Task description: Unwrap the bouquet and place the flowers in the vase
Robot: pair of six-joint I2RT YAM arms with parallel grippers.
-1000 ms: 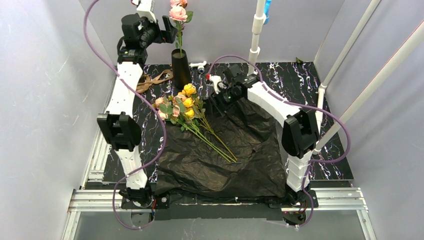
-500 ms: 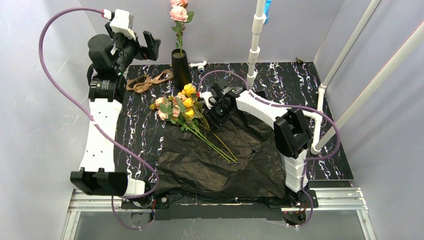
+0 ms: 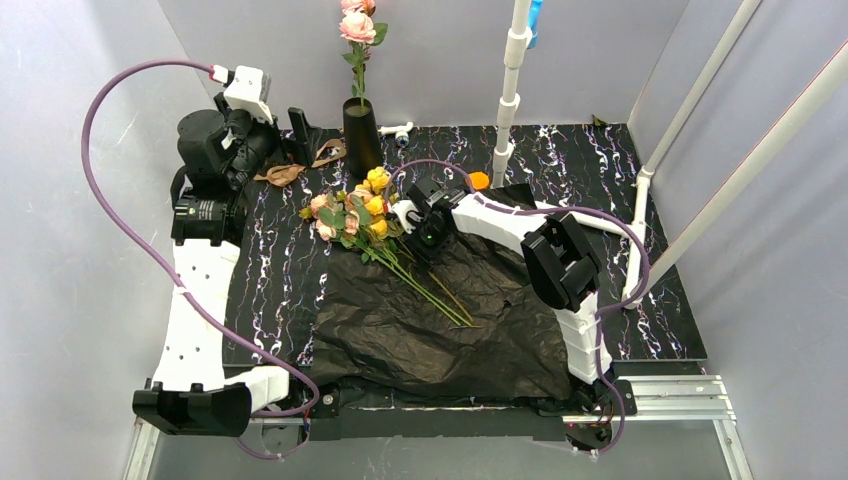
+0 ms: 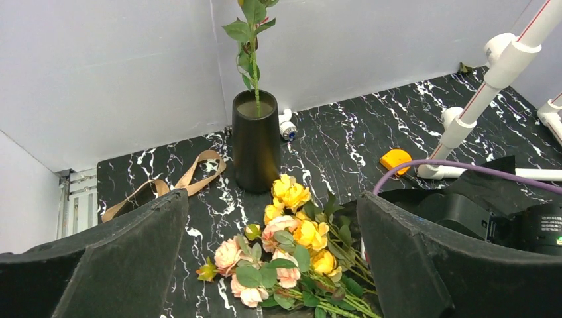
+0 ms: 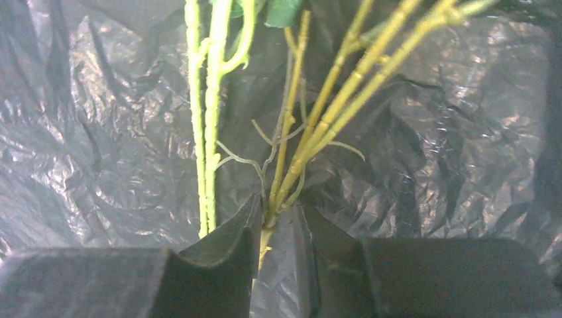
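The black vase stands at the back of the table with one pink flower upright in it. The other pink and yellow flowers lie loose, heads on the marble top and stems across the flattened black wrapping paper. My right gripper is down on the stems; its jaws are narrow, with a stem against the left finger and a sliver of gap on the right. My left gripper hangs wide open and empty, left of the vase.
The tan ribbon lies untied left of the vase. A white pipe post rises at the back centre, with an orange object near its foot. A small white part lies right of the vase.
My left arm has swung leftward and toward the front of the table. My right gripper has moved down onto the stems, and its jaws have narrowed.
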